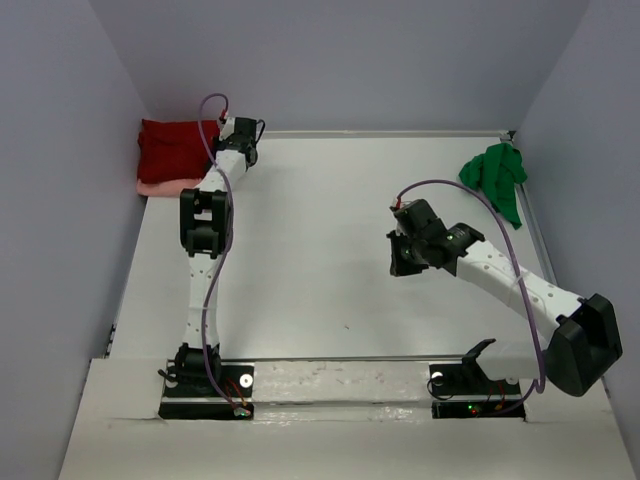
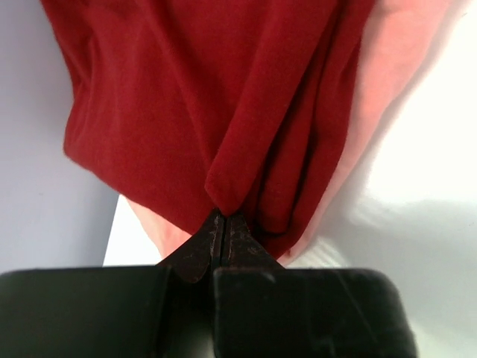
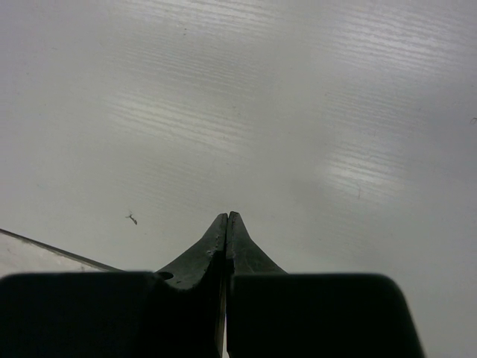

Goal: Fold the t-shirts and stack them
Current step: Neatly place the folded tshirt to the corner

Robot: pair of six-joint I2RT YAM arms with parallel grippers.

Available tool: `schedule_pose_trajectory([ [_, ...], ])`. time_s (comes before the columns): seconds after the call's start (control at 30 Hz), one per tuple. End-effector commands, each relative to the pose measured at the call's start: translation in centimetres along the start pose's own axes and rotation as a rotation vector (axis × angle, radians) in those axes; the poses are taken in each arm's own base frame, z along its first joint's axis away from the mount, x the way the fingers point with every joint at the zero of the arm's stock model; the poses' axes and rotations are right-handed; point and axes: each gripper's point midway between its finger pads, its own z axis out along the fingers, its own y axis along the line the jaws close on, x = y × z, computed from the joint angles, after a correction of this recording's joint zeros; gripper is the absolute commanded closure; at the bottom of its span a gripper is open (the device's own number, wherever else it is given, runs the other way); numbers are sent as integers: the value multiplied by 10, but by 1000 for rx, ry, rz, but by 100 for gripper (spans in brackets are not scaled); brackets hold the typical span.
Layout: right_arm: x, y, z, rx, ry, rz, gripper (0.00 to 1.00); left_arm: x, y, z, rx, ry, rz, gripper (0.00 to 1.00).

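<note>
Currently the stack sits in the far left corner of the counter [image 1: 330, 300]. The dark red t-shirt [image 2: 186, 89] lies folded on top of the pale salmon pink t-shirt [image 2: 395, 67], which shows as a strip along the stack's near edge.

My left tool [image 2: 223, 224] is at the right edge of that stack with its jaws clenched flush. The end of a red fold touches the fingertips. I cannot tell whether any cloth is nipped between them.

My right tool [image 3: 227, 220] is clenched on nothing and hangs over the counter, right of centre.

The bright green t-shirt [image 1: 493, 172] lies crumpled against the far right edge, well apart from the stack. From the right tool it lies farther away and to the right. From the left tool it lies across nearly the full width of the counter, so the right arm is the nearer.

Its long axis runs far to near, slanting slightly rightward at the near end. The bulk is at the far end and a narrower tail points toward the right arm.

Judgement: the green shirt is the one not yet folded. The right tool must release before approach and should meet the cloth across its short axis. The shirt will probably need to be drawn left onto open counter for spreading.
</note>
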Motion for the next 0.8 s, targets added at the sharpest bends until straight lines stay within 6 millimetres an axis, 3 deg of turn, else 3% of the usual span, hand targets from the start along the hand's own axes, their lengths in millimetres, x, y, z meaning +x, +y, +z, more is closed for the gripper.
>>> schedule_pose_trajectory([
  [0.0, -9, 5, -14, -20, -57, -5, 100, -36, 78, -36, -107, -42, -115, 100],
  [0.37, -9, 8, -22, -48, -70, -14, 100, -28, 111, -56, -143, -30, -166, 100],
  [0.5, -13, 9, -29, -55, -90, -15, 100, -16, 105, -50, -149, -5, -129, 100],
  [0.77, -16, 9, -32, -47, -94, -19, 100, 27, 78, -33, -142, 108, -79, 100],
])
